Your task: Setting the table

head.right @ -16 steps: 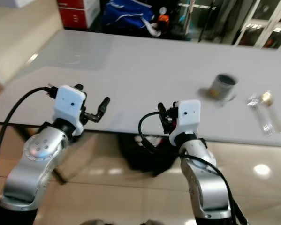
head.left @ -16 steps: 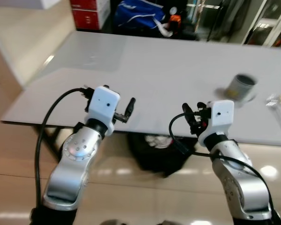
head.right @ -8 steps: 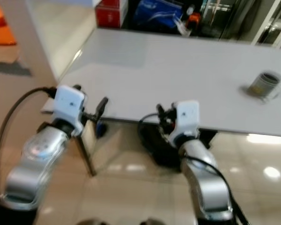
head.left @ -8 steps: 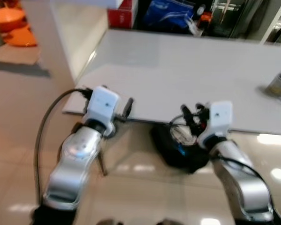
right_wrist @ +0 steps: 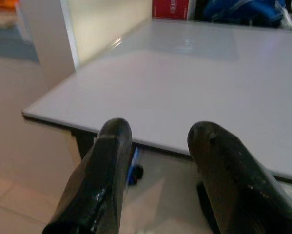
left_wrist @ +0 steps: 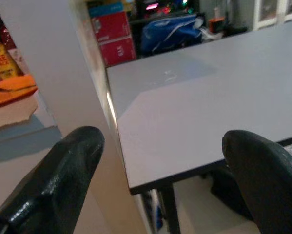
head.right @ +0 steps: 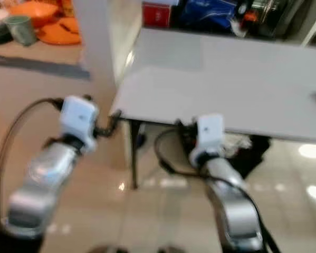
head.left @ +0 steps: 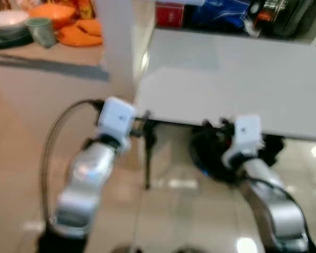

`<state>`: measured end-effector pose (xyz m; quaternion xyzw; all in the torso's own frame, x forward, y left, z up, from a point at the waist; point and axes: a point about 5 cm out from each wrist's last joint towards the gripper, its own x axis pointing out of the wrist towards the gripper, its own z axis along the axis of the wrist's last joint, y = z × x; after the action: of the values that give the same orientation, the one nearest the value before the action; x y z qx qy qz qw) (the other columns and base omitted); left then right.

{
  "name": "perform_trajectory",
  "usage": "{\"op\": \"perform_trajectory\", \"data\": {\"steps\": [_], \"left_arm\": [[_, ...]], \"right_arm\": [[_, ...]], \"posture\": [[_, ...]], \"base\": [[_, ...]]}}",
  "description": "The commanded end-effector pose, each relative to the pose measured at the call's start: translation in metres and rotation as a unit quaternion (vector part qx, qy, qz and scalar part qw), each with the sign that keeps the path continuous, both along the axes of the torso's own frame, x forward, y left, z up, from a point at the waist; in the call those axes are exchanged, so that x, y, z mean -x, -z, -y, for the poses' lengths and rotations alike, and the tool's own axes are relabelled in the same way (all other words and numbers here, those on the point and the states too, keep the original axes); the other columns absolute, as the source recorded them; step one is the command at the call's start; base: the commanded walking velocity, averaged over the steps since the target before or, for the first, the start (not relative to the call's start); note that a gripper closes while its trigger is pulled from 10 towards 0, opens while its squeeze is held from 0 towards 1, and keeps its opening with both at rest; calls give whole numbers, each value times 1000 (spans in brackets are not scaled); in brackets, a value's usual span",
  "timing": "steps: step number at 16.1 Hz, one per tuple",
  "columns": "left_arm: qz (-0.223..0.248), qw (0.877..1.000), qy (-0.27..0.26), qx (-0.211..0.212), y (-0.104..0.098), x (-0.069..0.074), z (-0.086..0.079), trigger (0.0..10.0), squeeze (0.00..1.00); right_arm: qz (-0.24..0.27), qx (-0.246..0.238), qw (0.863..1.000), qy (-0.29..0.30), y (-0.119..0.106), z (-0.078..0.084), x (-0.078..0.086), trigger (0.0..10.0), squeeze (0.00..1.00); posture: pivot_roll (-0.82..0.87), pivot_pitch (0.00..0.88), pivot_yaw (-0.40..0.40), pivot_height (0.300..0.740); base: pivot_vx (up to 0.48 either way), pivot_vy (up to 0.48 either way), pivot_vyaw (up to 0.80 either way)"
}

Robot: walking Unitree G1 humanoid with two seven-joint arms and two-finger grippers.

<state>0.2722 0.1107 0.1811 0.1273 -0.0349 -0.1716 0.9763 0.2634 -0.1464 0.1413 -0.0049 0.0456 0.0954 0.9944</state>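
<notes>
- We have two silver metal arms, each capped by a boxy white wrist housing (head.left: 117, 115) behind the jaws.
- A thick black cable (head.left: 52, 142) loops from our left housing back along the forearm.
- Our left gripper (left_wrist: 160, 175) carries rounded, glossy black fingers (left_wrist: 63, 170).
- Our right gripper (right_wrist: 158, 161) has the same black fingers (right_wrist: 104, 170), scuffed and shiny.

A pale grey counter (right_wrist: 194, 73) stretches ahead of the fingers (right_wrist: 102, 170), its near edge just beyond their tips. A white pillar (left_wrist: 43, 78) rises beside its corner. Glossy beige floor (head.right: 147, 211) lies beneath, catching ceiling lights. Behind the counter sit red boxes (left_wrist: 111, 34) and what looks like a blue bag (left_wrist: 170, 29).
</notes>
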Motion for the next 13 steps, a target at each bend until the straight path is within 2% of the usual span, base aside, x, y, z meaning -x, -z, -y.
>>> {"op": "perform_trajectory", "data": {"steps": [1,13], "left_arm": [[8,1000,-4,-7,-4,0,-4,10000,0],[10,1000,-3,-8,-4,1,-6,10000,0]], "right_arm": [[16,-3,1000,-5,-7,-2,-1,10000,0],[16,-2,1000,-8,-6,-2,-1,10000,0]], "posture": [[23,54,-42,740],[32,30,-44,740]], "base": [[0,480,0],[0,480,0]]}}
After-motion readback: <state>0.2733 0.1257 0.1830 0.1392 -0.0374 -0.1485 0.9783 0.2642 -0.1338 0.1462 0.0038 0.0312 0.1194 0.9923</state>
